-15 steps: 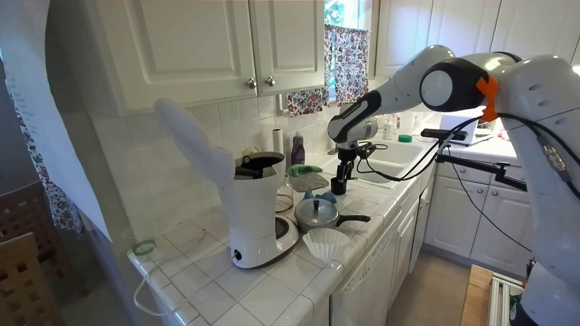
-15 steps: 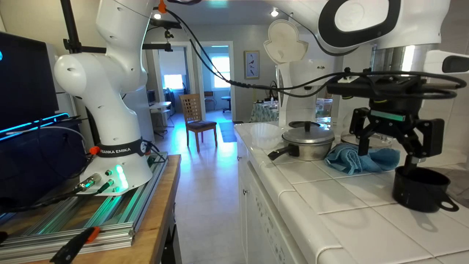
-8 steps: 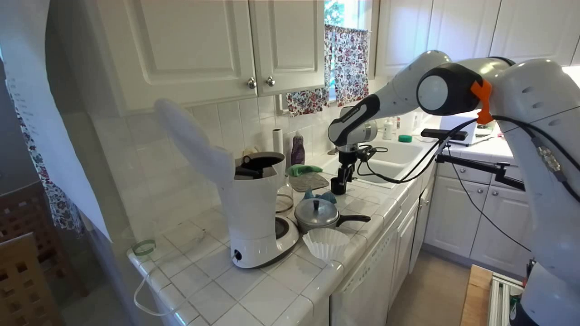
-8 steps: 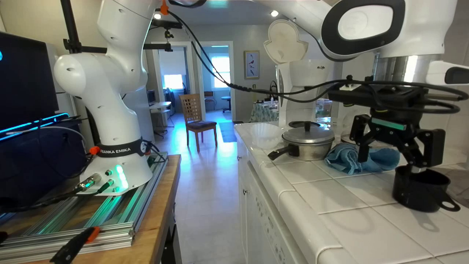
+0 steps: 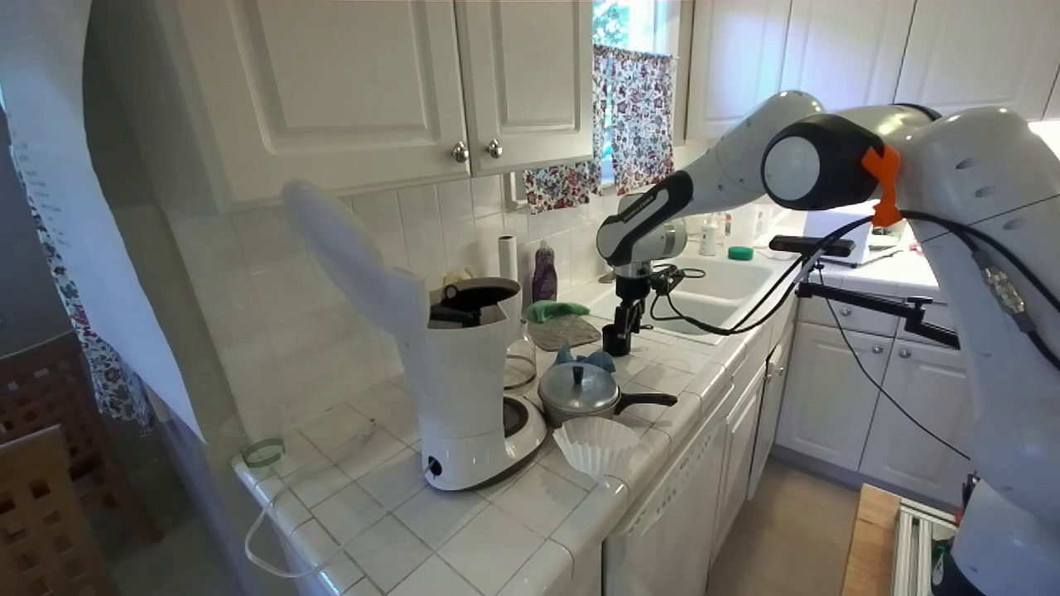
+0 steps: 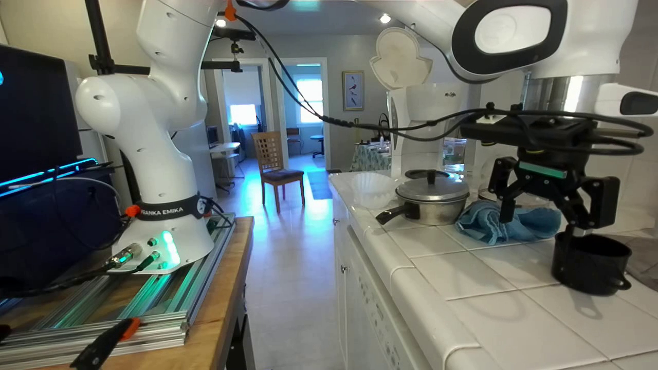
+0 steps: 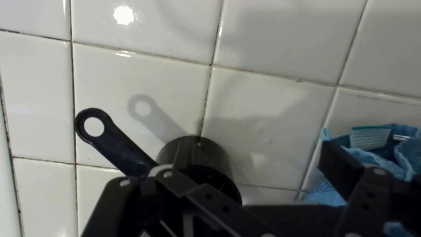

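Claw (image 6: 537,231) hangs spread, one side at the rim of a black cup (image 6: 591,270), blue cloth (image 6: 480,226) nearby.

Wht arm (image 5: 952,165) w/ orange clip (image 5: 884,186); blk claw (image 6: 537,228), blk cables (image 6: 342,122).

Far windows (image 6: 310,100) glared and the floor (image 6: 288,257) shone bluish; in the wrist view a white glint (image 7: 124,15) marked one tile (image 7: 154,36), the handle (image 7: 120,148) cast a soft shadow (image 7: 161,124), the gripper (image 7: 258,156) looked dark, blurred

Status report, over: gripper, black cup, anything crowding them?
Gripper open at black cup, not clamped on it. Cup upright on tiles. Blue cloth bunched close by, between cup and lidded pot.
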Motion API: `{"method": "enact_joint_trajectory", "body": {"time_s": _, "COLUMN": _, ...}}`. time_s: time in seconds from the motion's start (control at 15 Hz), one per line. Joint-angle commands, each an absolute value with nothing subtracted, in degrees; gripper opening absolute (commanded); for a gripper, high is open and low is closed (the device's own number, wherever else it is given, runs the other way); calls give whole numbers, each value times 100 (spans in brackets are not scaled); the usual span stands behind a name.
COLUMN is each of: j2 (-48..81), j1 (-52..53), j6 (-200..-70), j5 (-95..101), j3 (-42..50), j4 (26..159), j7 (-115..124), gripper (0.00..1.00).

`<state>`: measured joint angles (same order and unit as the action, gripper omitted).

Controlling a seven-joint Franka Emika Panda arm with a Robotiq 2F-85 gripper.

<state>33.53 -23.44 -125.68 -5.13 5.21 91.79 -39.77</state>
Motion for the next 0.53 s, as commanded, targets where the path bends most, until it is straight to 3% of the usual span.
{"method": "enact_joint_trajectory", "body": {"time_s": 0.0, "j2": 3327, "j1": -2382, "j6": -12510, "j5": -520, "j3": 461, "j4": 9073, "j7": -4082, "gripper": 100}}
{"method": "enact_joint_trajectory", "body": {"time_s": 0.47, "j2": 3520, "j1": -2408, "j6": -12373, "j5": -535, "j3": 437, "j4": 8875, "j7": -4154, "gripper": 100}}
